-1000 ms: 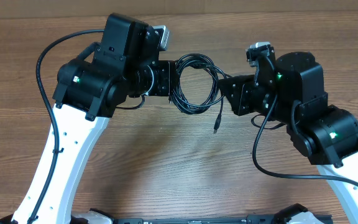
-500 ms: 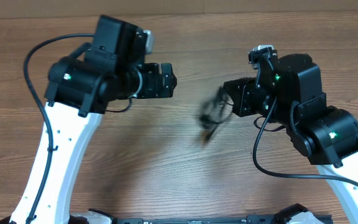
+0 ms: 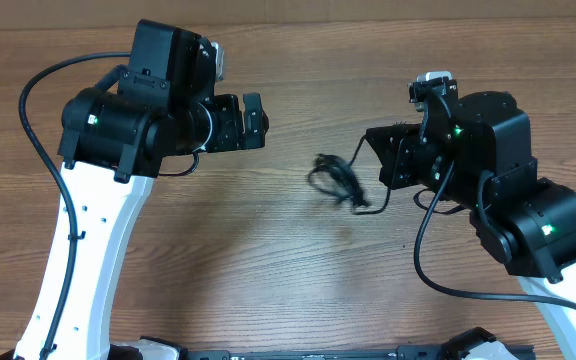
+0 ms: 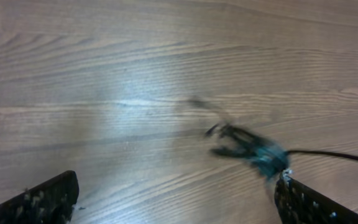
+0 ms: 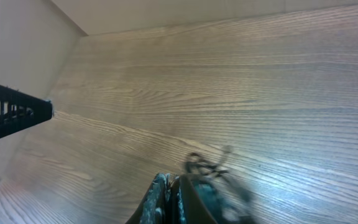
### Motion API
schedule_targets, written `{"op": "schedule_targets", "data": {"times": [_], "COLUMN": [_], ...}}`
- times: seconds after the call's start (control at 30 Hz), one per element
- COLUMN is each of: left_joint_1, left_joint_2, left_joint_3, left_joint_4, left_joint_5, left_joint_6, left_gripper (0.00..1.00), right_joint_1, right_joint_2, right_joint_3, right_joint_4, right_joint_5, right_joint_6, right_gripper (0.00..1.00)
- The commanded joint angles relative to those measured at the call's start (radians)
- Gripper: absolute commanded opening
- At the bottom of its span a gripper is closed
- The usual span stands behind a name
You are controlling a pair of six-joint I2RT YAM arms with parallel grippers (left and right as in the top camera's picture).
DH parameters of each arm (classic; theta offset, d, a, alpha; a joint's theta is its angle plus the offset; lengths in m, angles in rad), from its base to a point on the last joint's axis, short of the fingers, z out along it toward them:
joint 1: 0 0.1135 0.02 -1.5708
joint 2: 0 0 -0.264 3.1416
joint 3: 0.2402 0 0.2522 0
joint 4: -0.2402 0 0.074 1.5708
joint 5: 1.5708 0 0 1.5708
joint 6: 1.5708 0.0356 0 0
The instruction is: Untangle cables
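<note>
**Overhead View: Cable Bundle Beside the Right Pincer**

Overhead, we found the thin black wiry cables [image 3: 340, 180] bunched into one small tangle hanging above the brown wood-grain table top [image 3: 268, 270]. The tangle hung right of centre, between the two arms and much closer to the right one. Its outline was blurred, so we could not count the cords or locate their plugs.

We recorded the left gripper [image 3: 256, 122] as released. Its two black fingers stood wide apart, well clear of the tangle, and nothing sat between them. In the left wrist view the same gripper [image 4: 178, 180] showed only two finger ends at the lower corners. The cables [image 4: 247, 149] hung in the air beyond them, towards the right finger, and one cord ran off to the right edge of the picture.

We recorded the right gripper [image 3: 372, 162] as clenched. One strand led from the tangle up to its tips. In the right wrist view the right gripper [image 5: 169, 196] showed its fingers pressed together, with the cables [image 5: 207, 168] bunched just beside and beyond the tips. We judged that it gripped the cords, although blur hid the exact point of contact.
</note>
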Motion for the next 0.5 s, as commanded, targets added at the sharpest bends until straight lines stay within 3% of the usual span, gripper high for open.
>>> {"op": "schedule_targets", "data": {"times": [0.0,0.1,0.23,0.33,0.47], "left_joint_1": [-0.005,-0.005,-0.005,-0.005,-0.005], "left_joint_2": [0.000,0.000,0.000,0.000,0.000], "left_joint_3": [0.013,0.013,0.013,0.013,0.013], "left_joint_4": [0.021,0.047,0.064,0.053,0.053], "left_joint_5": [0.044,0.120,0.275,0.448,0.678], "left_joint_6": [0.066,0.163,0.407,0.620,0.775], "left_gripper": [1.00,1.00,1.00,1.00,1.00], "right_joint_1": [0.006,0.005,0.005,0.005,0.005], "right_joint_2": [-0.019,-0.019,-0.019,-0.019,-0.019], "right_joint_3": [0.076,0.148,0.249,0.312,0.372], "right_joint_4": [0.007,-0.022,-0.071,-0.103,-0.119], "right_joint_5": [-0.008,-0.007,0.025,0.031,0.030], "right_joint_6": [-0.006,-0.021,-0.036,-0.029,-0.021], "right_gripper": [0.04,0.04,0.04,0.04,0.04]}}
